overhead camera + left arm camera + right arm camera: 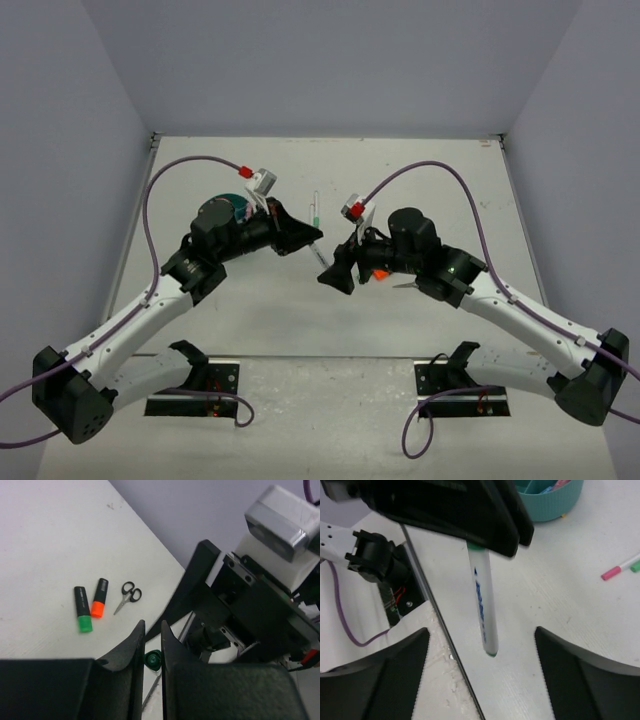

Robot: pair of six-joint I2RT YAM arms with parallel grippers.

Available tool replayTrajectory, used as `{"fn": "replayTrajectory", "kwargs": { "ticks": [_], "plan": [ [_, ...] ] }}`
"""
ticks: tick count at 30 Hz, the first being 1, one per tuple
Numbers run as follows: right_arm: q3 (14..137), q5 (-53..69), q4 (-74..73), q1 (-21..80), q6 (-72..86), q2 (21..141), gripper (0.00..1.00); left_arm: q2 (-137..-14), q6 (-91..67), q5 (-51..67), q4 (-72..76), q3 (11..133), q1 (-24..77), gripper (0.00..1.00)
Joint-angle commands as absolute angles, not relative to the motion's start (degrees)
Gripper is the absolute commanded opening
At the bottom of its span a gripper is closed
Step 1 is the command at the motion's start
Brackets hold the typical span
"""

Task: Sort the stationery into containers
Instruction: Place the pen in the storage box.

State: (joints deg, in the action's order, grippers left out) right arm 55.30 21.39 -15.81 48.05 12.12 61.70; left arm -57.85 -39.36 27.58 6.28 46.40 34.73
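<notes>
Right wrist view tells us the most. The left gripper (152, 630) is clenched on a white pen (484, 600) with green ends and grips it near the upper end, so the pen hangs slanted over the table (420, 180). The right gripper (337, 270) is released, with its jaws wide apart. One stands on each side of the pen's free end and neither touches it.

The teal organiser (555, 507) sits at 1 o'clock in this view. From above it lies at about 10 o'clock from the held pen, partly hidden behind the left wrist. A pink-capped pen (615, 572) waits at 3 o'clock. In the left wrist view a green highlighter (83, 609), an orange highlighter (99, 605) and small scissors (127, 596) lie unsorted at 9 o'clock.

We judge the step in hand is carrying this pen to the organiser. We think the next move calls for the left arm to swing back toward 10 o'clock, turn the pen upright over one compartment and only then let it go.
</notes>
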Motion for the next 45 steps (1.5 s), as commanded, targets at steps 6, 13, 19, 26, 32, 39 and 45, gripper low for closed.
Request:
{"fn": "replayTrajectory", "kwargs": {
  "ticks": [6, 13, 19, 26, 32, 39, 45],
  "plan": [
    [48.99, 0.53, -15.51, 47.86, 14.50, 51.89, 0.99, -67.38, -27.95, -6.76, -22.98, 71.02, 28.96, 0.00],
    [43.56, -4.60, -13.75, 46.64, 13.49, 47.47, 0.99, -77.05, -26.74, -12.18, -23.72, 79.23, 13.18, 0.00],
    [41.31, -4.60, -12.45, 46.32, 12.80, 46.55, 0.99, -87.55, -25.95, -6.46, -19.38, 79.99, 4.82, 0.00],
    [40.61, -1.09, -11.78, 46.24, 12.32, 45.95, 0.99, -91.60, -26.69, -2.86, -14.83, 76.61, 1.60, 0.00],
    [40.29, -0.07, -11.20, 46.32, 12.08, 45.63, 0.99, -93.49, -28.24, 3.48, -11.35, 73.57, -1.54, 0.00],
    [40.60, 3.08, -10.69, 46.29, 11.92, 47.17, 0.99, -95.98, -30.70, 8.27, -10.31, 72.13, -3.55, 0.02],
    [40.69, 3.14, -10.46, 46.25, 12.11, 48.40, 0.99, -97.86, -31.16, 11.70, -10.46, 72.75, -3.71, 0.35]
  ]
}}
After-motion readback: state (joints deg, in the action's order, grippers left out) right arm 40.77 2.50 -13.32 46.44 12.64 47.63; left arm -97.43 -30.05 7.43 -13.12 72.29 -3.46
